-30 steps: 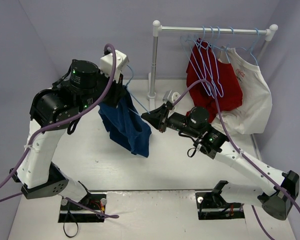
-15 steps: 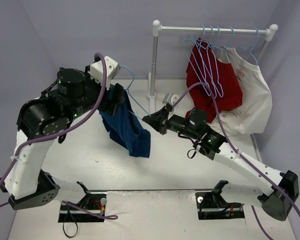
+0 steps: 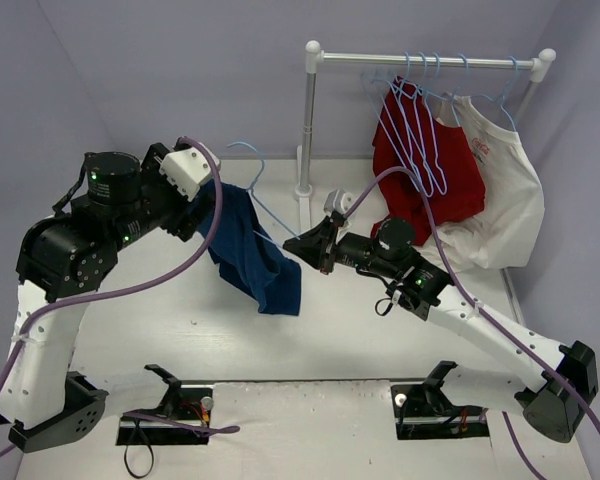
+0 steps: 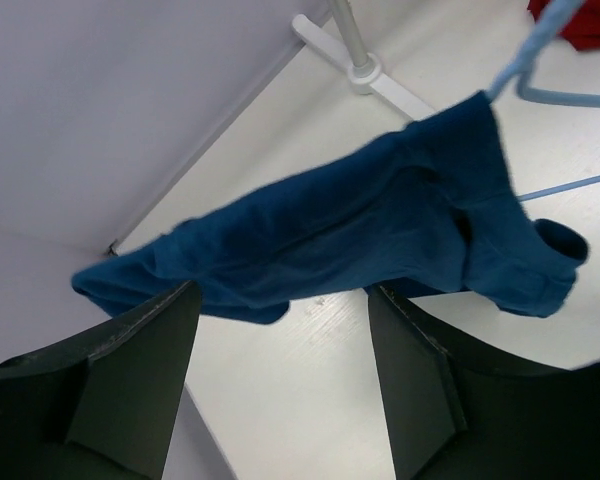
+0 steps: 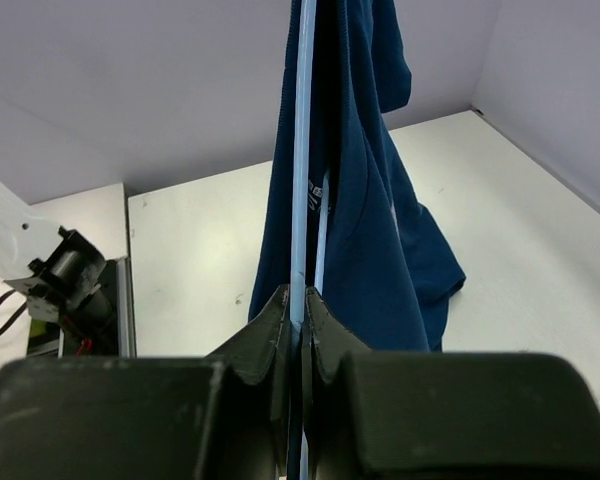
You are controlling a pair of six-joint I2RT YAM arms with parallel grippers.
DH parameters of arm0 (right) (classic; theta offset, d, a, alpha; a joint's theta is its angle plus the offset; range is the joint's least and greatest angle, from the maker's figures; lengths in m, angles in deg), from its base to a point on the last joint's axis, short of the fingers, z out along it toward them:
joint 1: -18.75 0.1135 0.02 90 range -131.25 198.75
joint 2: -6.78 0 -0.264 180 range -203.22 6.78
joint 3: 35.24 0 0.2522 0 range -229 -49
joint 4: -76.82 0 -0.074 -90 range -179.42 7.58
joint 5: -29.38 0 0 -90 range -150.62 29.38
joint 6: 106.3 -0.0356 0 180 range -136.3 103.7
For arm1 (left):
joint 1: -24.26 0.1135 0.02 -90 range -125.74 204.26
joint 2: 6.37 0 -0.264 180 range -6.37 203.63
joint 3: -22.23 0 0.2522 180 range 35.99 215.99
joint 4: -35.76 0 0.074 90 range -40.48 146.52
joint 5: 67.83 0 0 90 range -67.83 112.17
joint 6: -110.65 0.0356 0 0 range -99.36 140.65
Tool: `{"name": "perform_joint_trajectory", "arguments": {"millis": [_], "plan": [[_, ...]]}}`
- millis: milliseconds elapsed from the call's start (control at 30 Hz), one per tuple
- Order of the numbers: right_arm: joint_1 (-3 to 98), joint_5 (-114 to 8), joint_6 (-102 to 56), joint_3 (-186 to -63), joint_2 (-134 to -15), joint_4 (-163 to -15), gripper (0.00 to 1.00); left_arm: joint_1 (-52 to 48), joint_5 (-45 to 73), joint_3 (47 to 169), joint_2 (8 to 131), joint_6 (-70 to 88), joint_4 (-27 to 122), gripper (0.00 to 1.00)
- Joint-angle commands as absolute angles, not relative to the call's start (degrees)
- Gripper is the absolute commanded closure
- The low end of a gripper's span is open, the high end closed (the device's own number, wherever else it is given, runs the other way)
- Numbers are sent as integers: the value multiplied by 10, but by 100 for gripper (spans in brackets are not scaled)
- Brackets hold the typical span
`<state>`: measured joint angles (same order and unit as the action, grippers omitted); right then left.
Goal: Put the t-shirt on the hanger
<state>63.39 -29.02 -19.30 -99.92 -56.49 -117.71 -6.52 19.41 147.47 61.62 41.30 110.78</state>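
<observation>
The right tool (image 5: 300, 300) pinches the hanger (image 5: 301, 150) by its wire, holding it clear of the surface (image 3: 180, 325) so the t-shirt (image 3: 252, 258) can drape from it in mid-air. The left tool (image 4: 280, 293) is spread wide beside the cloth, gripping nothing, likely poised to pull it straighter.

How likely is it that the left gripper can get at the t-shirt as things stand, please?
Probably yes: the left gripper is open and faces the t-shirt, draped over the hanger close ahead, with nothing between them.
</observation>
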Motion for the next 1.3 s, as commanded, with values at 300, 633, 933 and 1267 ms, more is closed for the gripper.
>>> {"name": "perform_joint_trajectory", "arguments": {"millis": [300,633,933,1267], "plan": [[631,-221,-187,-1010,-552,-1232,100,41,-66,1422,599,574,1052,37],[631,-201,-189,-1011,-557,-1227,100,68,-129,1382,608,579,1052,37],[630,-190,-187,-1009,-560,-1223,100,78,-175,1339,573,612,1052,86],[621,-197,-177,-1025,-576,-1202,100,78,-207,1298,544,608,1052,100]]}}
